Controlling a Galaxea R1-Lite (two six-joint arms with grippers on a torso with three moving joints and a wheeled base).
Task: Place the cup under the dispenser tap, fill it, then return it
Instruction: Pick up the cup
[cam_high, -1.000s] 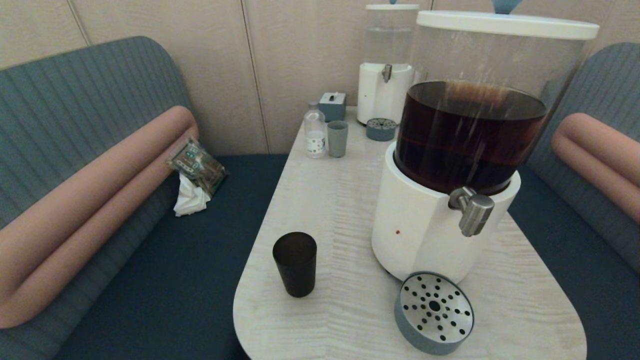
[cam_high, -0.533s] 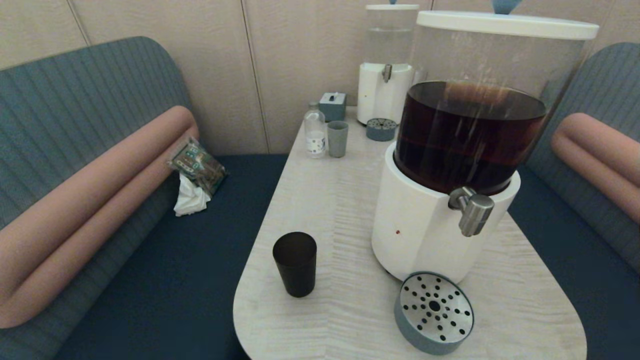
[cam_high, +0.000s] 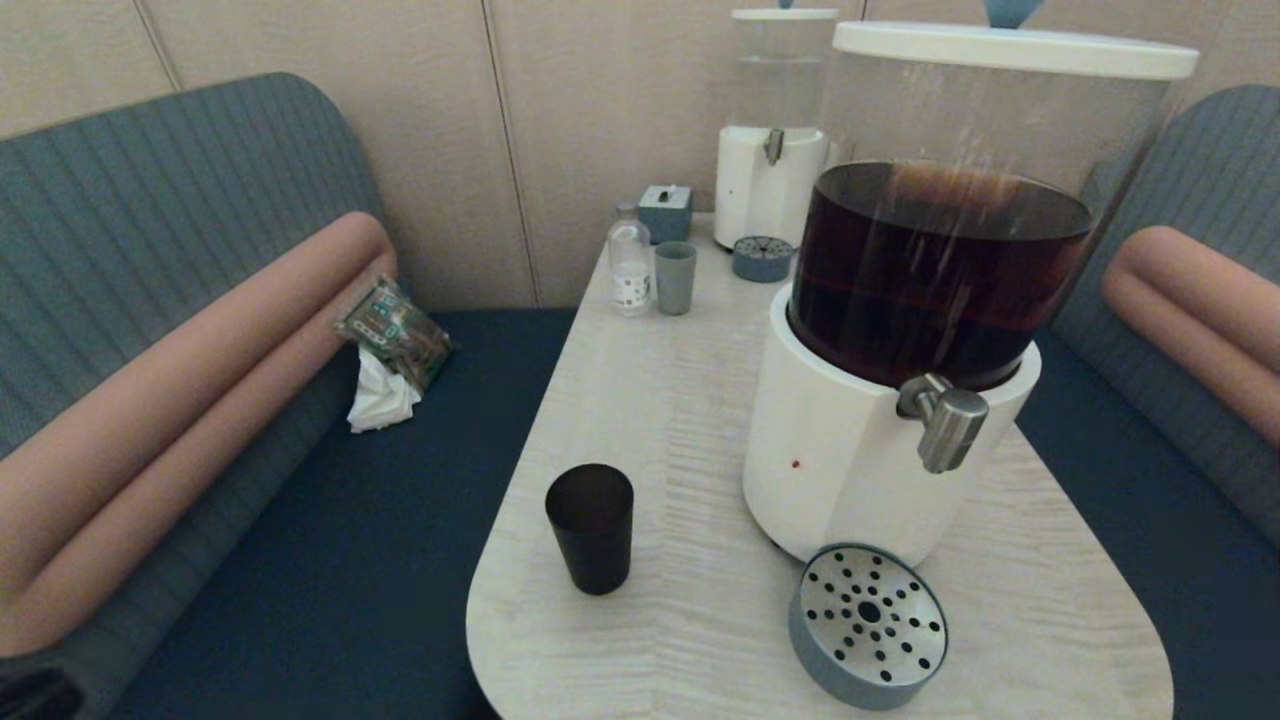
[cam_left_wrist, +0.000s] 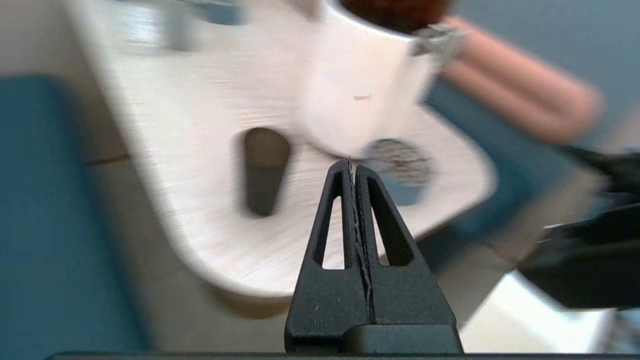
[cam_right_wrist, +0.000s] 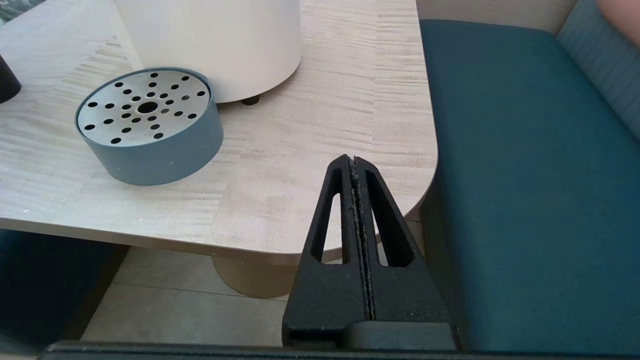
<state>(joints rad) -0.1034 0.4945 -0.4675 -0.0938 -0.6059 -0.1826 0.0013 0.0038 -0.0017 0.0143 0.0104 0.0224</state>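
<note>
No readable writing on bottle (cam_high: 630, 268).

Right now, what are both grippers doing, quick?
Left gripper: shut, holding nothing, short of the table.
Right gripper: shut, empty, parked off the table's near edge.

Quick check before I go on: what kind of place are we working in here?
Probably a café or lounge booth with a self-serve drinks station: padded bench seating flanks a pale table, which carries two drink dispensers with drip trays and tumblers.
</note>
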